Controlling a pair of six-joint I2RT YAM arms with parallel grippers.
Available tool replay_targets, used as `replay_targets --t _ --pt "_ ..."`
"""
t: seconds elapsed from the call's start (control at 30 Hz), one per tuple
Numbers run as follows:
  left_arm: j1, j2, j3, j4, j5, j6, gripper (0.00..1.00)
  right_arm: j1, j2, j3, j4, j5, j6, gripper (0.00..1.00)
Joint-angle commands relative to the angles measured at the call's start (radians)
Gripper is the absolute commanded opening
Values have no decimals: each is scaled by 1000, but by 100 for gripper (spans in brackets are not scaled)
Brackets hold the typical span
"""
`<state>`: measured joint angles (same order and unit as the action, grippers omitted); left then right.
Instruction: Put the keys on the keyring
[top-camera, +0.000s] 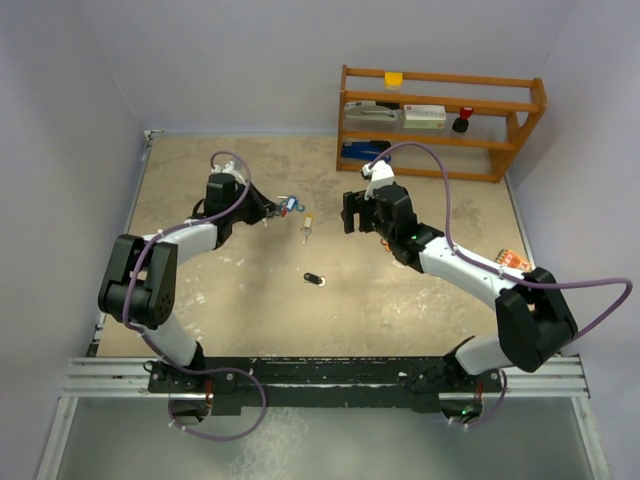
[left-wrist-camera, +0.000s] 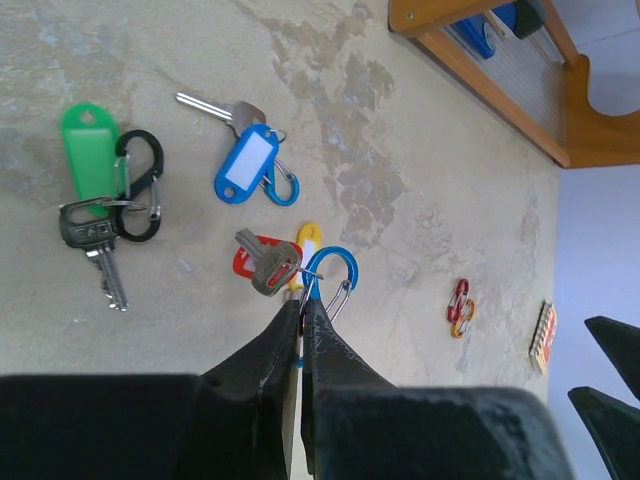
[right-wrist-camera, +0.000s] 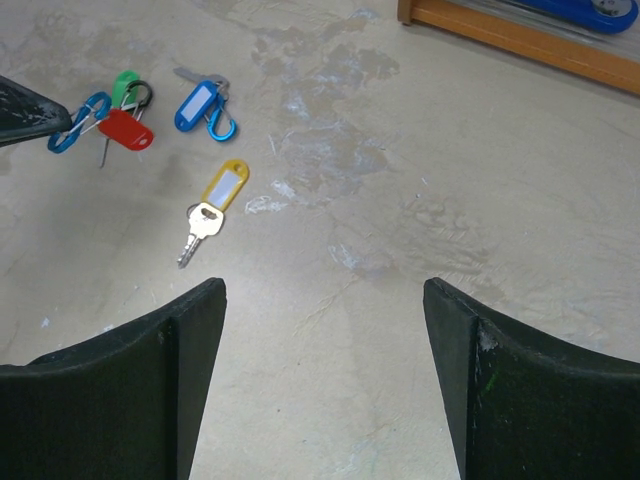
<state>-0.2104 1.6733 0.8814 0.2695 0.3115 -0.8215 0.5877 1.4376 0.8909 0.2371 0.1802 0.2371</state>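
My left gripper (left-wrist-camera: 301, 305) is shut on a blue carabiner clip (left-wrist-camera: 335, 268) and holds it above the table. A red-tagged key (left-wrist-camera: 262, 265) hangs from that clip. Below lie a blue-tagged key (left-wrist-camera: 245, 165) with a blue clip, and a green tag (left-wrist-camera: 88, 150) with a dark-headed key on a black clip. A yellow-tagged key (right-wrist-camera: 215, 205) lies alone ahead of my right gripper (right-wrist-camera: 325, 330), which is open and empty above bare table. In the top view the left gripper (top-camera: 277, 210) and right gripper (top-camera: 347, 212) face each other, with the yellow key (top-camera: 307, 229) between them.
A small black item (top-camera: 315, 279) lies nearer the arm bases. Small red and orange clips (left-wrist-camera: 460, 307) lie to the right, and a flat orange-and-white patterned item sits by the right arm. A wooden shelf (top-camera: 440, 120) stands at the back right.
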Motion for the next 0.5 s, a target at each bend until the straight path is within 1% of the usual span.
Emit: replay_targets --t 0.0,0.07,0.1,0.27,0.47 --pt "-29 8 47 62 27 29 0 -3 5 6 17 -41 16 82" --pt "-43 12 50 75 35 35 0 -4 18 6 5 -83 20 82" --pt "-51 15 51 84 39 38 0 -4 27 41 1 -117 28 81" --pt "-85 35 43 150 67 42 0 -3 94 106 11 -291 98 79" --pt "-93 22 0 249 107 33 4 -3 185 192 31 -389 189 75"
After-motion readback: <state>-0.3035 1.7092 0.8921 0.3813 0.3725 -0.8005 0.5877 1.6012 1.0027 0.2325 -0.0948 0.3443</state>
